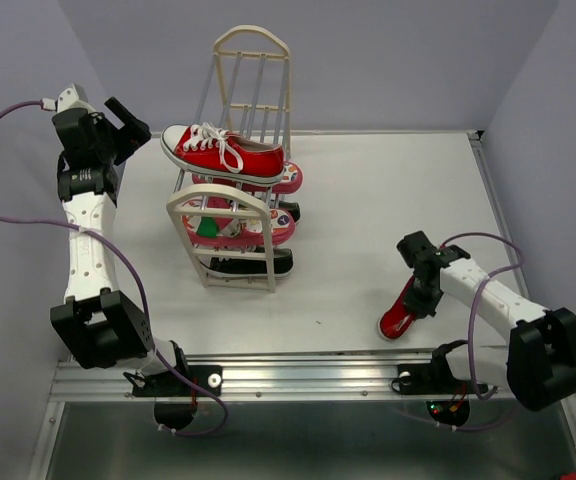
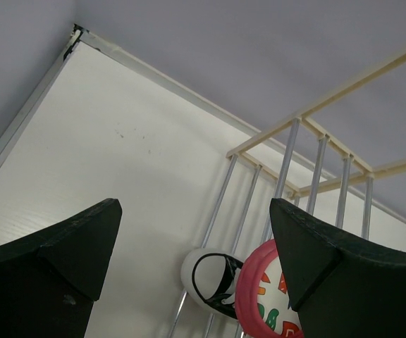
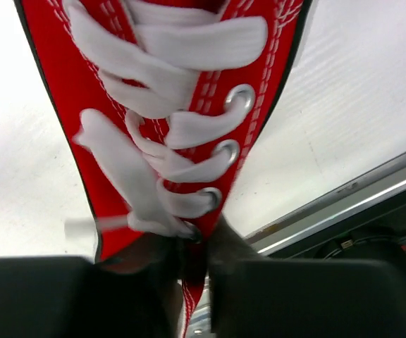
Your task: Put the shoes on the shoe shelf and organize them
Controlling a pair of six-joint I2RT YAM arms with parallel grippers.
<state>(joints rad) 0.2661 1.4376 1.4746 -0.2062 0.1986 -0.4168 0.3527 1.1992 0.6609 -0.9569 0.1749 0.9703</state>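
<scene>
The cream shoe shelf (image 1: 218, 200) stands left of centre. One red sneaker (image 1: 223, 152) lies on its top tier. Below it are pink flip-flops (image 1: 290, 180), and a black sneaker (image 1: 253, 265) is on the lowest tier. Near the front right edge, my right gripper (image 1: 420, 290) is shut on the second red sneaker (image 1: 400, 312), heel toward the near edge. In the right wrist view the fingers pinch the sneaker (image 3: 168, 105) at its opening, just behind the white laces. My left gripper (image 1: 133, 125) hangs open and holds nothing, left of the shelf. Its wrist view shows the rods (image 2: 287, 155), a flip-flop (image 2: 259, 296) and a black-and-white shoe end (image 2: 206, 278).
A metal rail (image 1: 308, 375) runs along the near table edge, just below the held sneaker. Grey walls close in the table at the back and both sides. The right arm's purple cable (image 1: 488, 290) loops beside its forearm.
</scene>
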